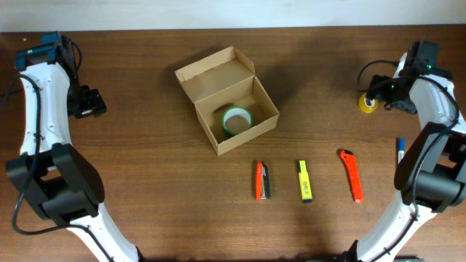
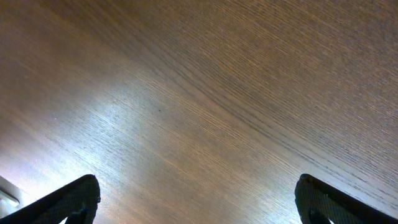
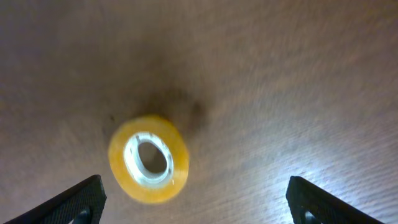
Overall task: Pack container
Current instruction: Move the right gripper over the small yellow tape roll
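The container [image 1: 245,137], a brown cardboard box, stands open at the table's middle with its flap lid tilted back. A green-and-white tape roll [image 1: 237,118] lies inside it. A yellow tape roll [image 1: 368,103] lies flat at the far right. My right gripper [image 1: 376,92] hovers just over it, open and empty. In the right wrist view the yellow roll [image 3: 149,159] sits left of centre, ahead of the wide-apart fingertips of the right gripper [image 3: 196,199]. My left gripper [image 1: 89,103] is at the far left, open over bare wood, with nothing between the fingertips of the left gripper [image 2: 198,199].
In front of the box lie a red-and-black stapler [image 1: 263,180], a yellow highlighter [image 1: 305,180] and an orange box cutter [image 1: 351,175] in a row. A blue pen [image 1: 400,151] lies by the right arm's elbow.
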Controlling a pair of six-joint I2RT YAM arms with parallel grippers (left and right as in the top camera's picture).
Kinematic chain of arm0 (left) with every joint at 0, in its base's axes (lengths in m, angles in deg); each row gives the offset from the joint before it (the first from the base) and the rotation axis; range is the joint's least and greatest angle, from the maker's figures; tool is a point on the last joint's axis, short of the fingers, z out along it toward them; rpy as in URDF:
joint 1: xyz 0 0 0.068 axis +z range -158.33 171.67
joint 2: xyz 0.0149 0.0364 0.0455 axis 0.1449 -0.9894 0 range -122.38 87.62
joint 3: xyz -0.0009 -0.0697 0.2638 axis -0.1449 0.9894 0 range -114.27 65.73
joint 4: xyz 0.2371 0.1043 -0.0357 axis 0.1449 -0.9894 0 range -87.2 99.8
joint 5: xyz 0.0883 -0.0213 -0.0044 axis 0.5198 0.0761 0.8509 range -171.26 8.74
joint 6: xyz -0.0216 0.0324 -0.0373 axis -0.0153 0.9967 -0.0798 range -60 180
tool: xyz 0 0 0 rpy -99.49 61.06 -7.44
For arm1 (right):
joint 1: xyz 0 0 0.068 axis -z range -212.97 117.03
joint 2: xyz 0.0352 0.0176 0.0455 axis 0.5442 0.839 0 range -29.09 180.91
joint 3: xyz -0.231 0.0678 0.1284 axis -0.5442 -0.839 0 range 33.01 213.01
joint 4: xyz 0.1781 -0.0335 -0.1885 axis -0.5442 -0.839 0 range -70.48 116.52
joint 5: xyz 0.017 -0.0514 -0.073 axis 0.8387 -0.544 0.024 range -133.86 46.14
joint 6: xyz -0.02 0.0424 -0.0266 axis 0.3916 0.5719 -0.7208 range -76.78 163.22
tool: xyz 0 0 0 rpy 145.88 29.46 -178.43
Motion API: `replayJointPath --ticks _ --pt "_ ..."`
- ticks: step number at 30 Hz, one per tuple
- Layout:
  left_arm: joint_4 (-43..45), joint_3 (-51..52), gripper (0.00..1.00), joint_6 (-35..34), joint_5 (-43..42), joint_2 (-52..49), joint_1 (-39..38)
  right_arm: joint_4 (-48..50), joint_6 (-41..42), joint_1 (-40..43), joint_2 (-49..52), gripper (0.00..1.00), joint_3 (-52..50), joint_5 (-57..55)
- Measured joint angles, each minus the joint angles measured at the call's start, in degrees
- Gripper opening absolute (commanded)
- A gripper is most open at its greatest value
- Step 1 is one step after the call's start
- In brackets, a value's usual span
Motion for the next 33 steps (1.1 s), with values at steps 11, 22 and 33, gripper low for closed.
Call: replayJointPath --ticks 11,22,33 --pt "0.00 0.00 1.00 0.00 -0.02 0.00 0.00 0.59 -0.04 0.09 2.93 0.94 0.59 -1.25" --pt "0.00 0.00 1.00 0.00 -0.02 0.00 0.00 0.04 -0.02 0.22 4.04 0.94 0.59 -1.33" --pt "0.00 0.00 1.00 0.00 -0.02 0.00 0.00 -0.63 -0.02 3.37 4.39 0.93 0.59 -1.40"
